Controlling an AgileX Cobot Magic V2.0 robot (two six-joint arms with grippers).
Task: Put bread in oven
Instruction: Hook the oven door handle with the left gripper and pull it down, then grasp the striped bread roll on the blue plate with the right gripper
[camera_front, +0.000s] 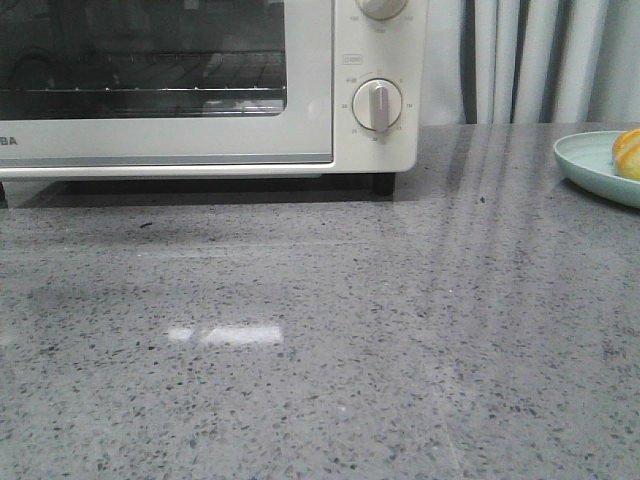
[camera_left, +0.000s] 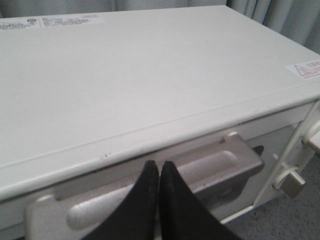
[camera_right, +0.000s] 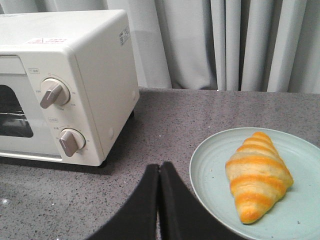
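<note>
In the front view the oven (camera_front: 210, 85) stands at the far left of the bench (camera_front: 320, 340), its glass door shut, with a wire rack (camera_front: 140, 90) dimly visible behind the window and two round knobs (camera_front: 377, 104) on the cream panel to the right of the door. At the far right edge of the bench a pale green plate (camera_front: 590, 165) shows only in part, and on it sits a sliver of the bread (camera_front: 628, 152), cut off by the frame; neither arm appears in this view. Grey curtains (camera_front: 530, 60) hang behind the bench. In the left wrist view the left gripper (camera_left: 159, 165) has its two black fingers pressed together with nothing between them, their tips just in front of the silver door handle (camera_left: 220, 165) along the top edge of the oven door; whether they touch it I cannot tell. The flat cream top of the oven fills most of that view. In the right wrist view the right gripper (camera_right: 159, 169) is likewise closed tight and empty, hovering over the bare bench between the oven and the plate. The bread (camera_right: 257, 175), a golden roll with pale and orange bands, lies on the plate well apart from the oven, near the right edge of the bench.
</note>
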